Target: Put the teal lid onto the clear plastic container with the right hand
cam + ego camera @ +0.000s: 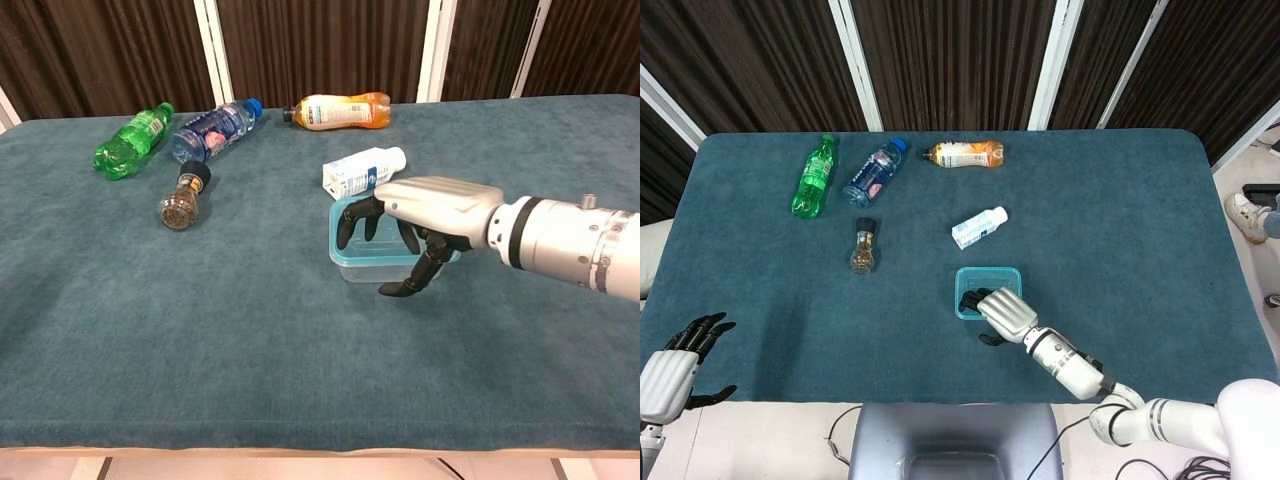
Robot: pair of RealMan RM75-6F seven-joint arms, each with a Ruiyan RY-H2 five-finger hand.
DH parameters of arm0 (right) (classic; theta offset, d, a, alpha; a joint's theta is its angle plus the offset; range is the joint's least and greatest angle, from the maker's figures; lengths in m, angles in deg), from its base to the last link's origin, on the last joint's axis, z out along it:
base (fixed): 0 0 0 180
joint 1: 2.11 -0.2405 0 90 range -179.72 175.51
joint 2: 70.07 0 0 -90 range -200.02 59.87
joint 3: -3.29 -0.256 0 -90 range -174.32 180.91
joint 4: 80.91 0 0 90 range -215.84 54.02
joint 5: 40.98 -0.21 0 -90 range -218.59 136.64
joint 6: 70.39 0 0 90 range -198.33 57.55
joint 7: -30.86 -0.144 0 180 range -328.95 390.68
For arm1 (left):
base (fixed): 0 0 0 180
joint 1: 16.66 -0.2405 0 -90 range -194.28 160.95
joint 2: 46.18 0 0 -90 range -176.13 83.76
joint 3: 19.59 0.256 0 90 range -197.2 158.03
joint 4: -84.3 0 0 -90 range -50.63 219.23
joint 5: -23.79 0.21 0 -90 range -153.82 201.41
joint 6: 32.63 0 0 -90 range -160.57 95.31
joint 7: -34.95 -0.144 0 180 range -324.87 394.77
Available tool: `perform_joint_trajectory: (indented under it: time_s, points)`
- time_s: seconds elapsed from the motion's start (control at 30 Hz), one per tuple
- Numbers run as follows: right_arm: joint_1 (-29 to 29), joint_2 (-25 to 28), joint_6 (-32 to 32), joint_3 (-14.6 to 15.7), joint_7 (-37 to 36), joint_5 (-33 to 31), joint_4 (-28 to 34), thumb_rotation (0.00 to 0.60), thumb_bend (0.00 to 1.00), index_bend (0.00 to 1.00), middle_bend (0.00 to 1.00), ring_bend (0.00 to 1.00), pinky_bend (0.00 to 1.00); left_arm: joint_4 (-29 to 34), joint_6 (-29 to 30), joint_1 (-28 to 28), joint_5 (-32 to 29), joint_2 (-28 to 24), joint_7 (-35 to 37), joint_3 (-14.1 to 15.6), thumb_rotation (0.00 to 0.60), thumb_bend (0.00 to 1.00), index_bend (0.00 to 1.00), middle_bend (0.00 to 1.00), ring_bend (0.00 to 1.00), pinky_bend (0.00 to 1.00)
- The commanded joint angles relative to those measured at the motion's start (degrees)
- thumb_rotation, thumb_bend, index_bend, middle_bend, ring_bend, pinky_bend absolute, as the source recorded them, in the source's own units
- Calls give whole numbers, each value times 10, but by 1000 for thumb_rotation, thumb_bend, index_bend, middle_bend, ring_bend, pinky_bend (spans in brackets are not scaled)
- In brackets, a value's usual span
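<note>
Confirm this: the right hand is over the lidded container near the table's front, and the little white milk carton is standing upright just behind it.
Not quite. The milk carton is lying on its side, not standing; the chest view shows it best. The rest holds: the right hand is over the container with its teal lid, and the carton lies just behind it.
</note>
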Motion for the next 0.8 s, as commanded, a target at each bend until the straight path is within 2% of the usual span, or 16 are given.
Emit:
perform_joint_trajectory:
  time_s: [0.03,0.33,0.43,0.57,0.67,0.8]
  points:
    - [4,4,-17,-3,-1,11,4,600,400,446,385,362,503,0,0,0,0,0,0,0,600,440,197,99,99,251]
    - [40,47,-130,-10,30,62,52,600,400,404,384,302,455,0,-1,0,0,1,-3,0,600,441,197,100,99,251]
    - [60,69,-163,-5,51,72,74,600,400,373,353,263,421,0,-1,1,0,1,-5,0,600,441,197,100,99,251]
    - [110,128,-204,24,127,65,134,600,400,281,250,165,309,0,0,0,0,2,-7,0,600,441,197,100,99,252]
    - [164,165,-250,52,189,49,179,600,400,154,157,94,194,0,3,-1,1,3,-7,-1,600,441,197,100,100,253]
    - [223,203,-302,87,206,49,197,600,400,17,58,21,69,-1,8,-3,0,4,-9,-3,600,441,197,101,100,257]
